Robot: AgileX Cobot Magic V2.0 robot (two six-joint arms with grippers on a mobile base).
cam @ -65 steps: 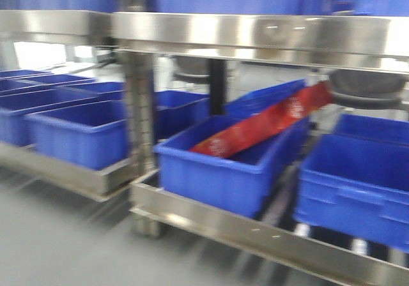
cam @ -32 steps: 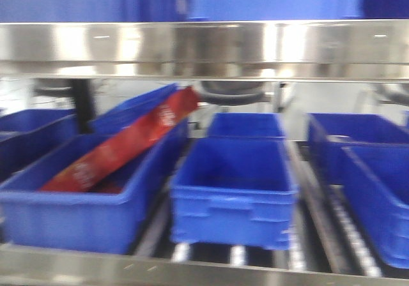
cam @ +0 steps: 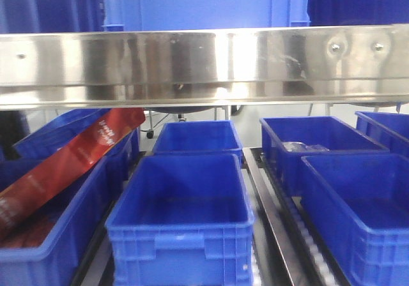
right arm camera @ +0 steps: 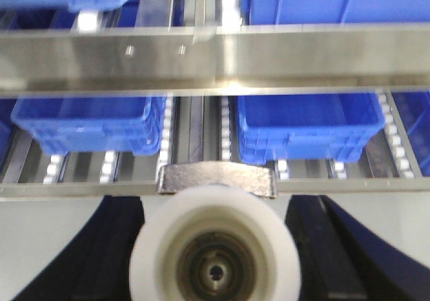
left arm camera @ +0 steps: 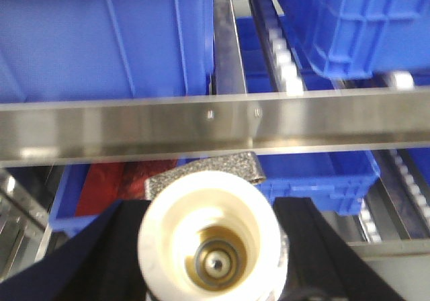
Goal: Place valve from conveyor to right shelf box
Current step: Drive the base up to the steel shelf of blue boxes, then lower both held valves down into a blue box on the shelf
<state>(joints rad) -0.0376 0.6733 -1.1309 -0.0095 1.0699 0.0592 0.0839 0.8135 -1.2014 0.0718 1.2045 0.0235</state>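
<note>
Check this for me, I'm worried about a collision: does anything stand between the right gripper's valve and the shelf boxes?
Yes: a steel shelf beam crosses the right wrist view beyond the valve. The blue boxes show through the gap under it, and nothing else visible blocks them.

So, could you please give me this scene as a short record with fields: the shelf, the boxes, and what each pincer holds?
shelf: steel rail crosses the front view, blue boxes above and below it
middle box: looks empty
left box: holds a red pack, tilted, top end above the rim
left pincer: shut on a cream valve, metal handle on top
right pincer: shut on a white valve, metal handle on top
conveyor: roller tracks under the lower boxes
</note>
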